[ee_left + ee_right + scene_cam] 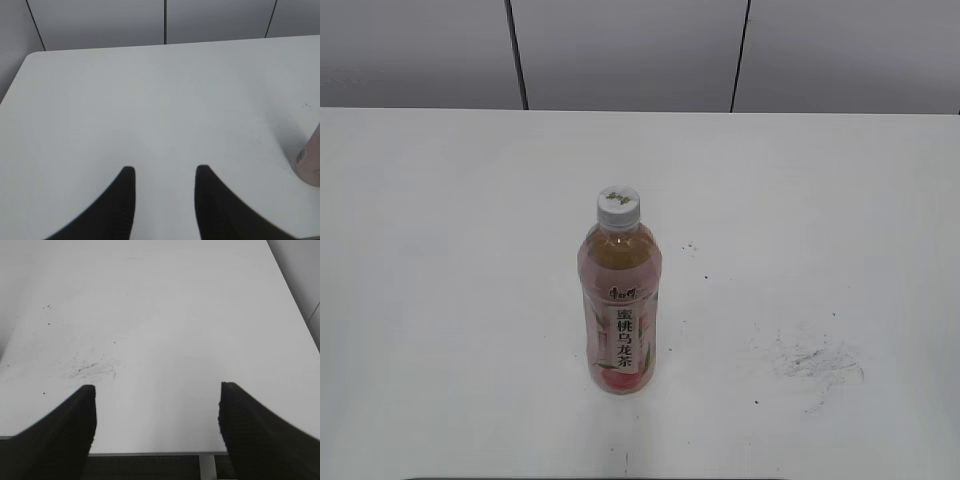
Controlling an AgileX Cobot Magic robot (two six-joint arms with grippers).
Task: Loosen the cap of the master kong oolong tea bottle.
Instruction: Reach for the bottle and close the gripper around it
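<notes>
The bottle (619, 310) stands upright just below the middle of the exterior frame, alone on the white table (440, 250), its white cap (618, 204) seated on the neck and looking fully screwed down. Neither of my arms shows in that view. Through my left wrist camera I see only a sliver of the bottle (311, 161) at the right edge of the frame, well off to the side of my left gripper (165, 172), whose two dark fingers stand apart over bare table with nothing between them. My right gripper (157, 390) is spread wider still, fingers at the lower corners of its frame, also holding nothing; a grey scuff mark (90, 370) lies ahead of it at centre left, and the bottle is not in that view at all.

As I judge it, nothing has begun: one gripper must hold the body while the other turns the cap.

The risks I see from here:
- The bottle is tall and narrow, so a sideways nudge on approach could topple it.
- If I grip the body loosely, it may spin with the cap rather than the cap loosening.
- Squeezing the soft plastic hard could buckle it.
- The cap is small, so closing off-centre could make my fingers slip off.
</notes>
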